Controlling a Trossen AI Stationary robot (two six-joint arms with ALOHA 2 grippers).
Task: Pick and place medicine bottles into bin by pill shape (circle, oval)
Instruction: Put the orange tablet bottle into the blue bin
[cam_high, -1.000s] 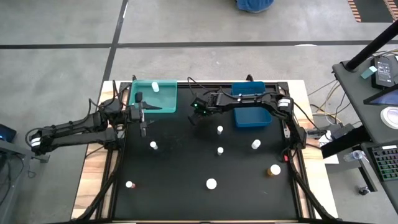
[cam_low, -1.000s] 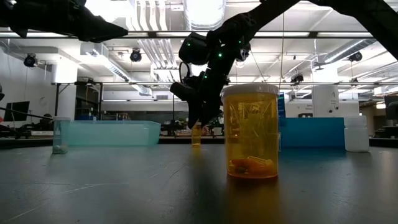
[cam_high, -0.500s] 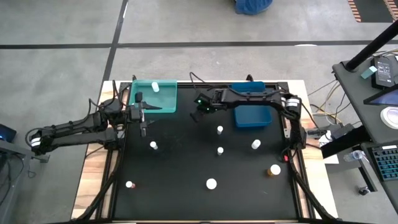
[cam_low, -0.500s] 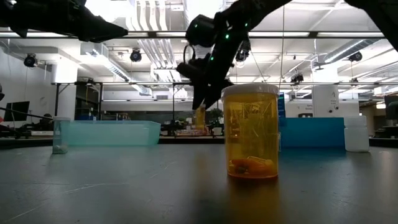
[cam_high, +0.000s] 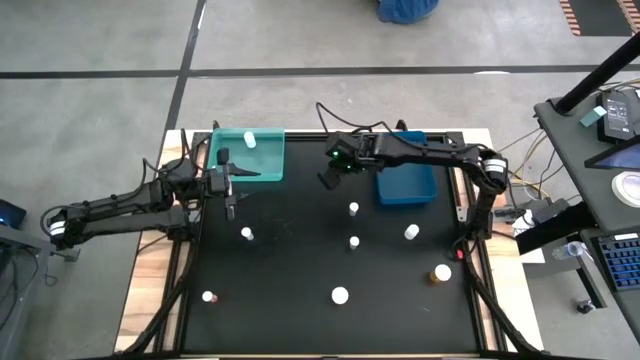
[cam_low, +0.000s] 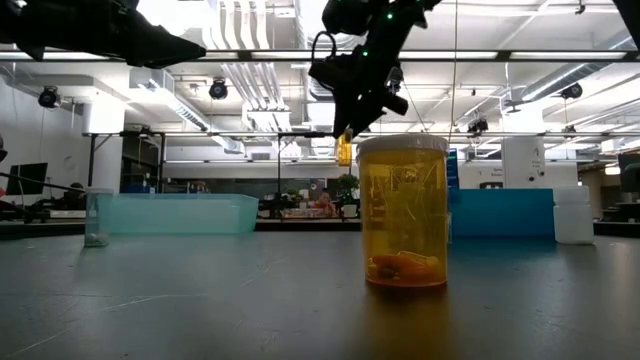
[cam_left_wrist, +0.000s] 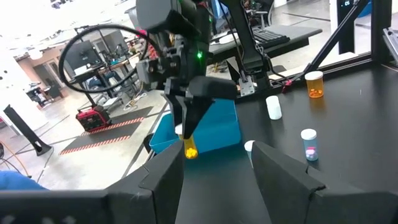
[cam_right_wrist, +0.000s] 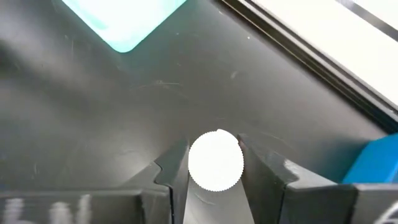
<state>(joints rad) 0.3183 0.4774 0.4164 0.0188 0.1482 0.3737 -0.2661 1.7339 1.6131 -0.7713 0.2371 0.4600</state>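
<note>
My right gripper (cam_high: 328, 179) is shut on a small amber bottle with a white cap (cam_low: 344, 150), high above the table between the teal bin (cam_high: 248, 156) and the blue bin (cam_high: 405, 183). The bottle also shows in the left wrist view (cam_left_wrist: 190, 148). My left gripper (cam_high: 231, 196) is open and empty beside the teal bin's near left corner. Several small bottles stand on their bases on the black table, among them a white one (cam_high: 353, 208) and an amber one (cam_high: 441, 272). One white bottle (cam_high: 250, 141) lies in the teal bin. My right gripper pinches the bottle at its white cap (cam_right_wrist: 216, 160) between the two fingers (cam_right_wrist: 177, 171). The fingers come from above, pointing down. The bottle hangs upright below them, its amber body (cam_left_wrist: 190, 149) lifted clear of the table.
A large-looking amber bottle (cam_low: 402, 212) stands close to the low camera. More bottles stand at the middle (cam_high: 354, 242), right (cam_high: 410, 232), near middle (cam_high: 340, 295) and near left (cam_high: 208, 296). A black frame rail (cam_high: 460, 200) borders the table's right side.
My right gripper has risen and gone toward the table's right edge, toward the blue bin. The amber bottle, which stood on the table, is now lifted clear and hangs upright below the fingers.
</note>
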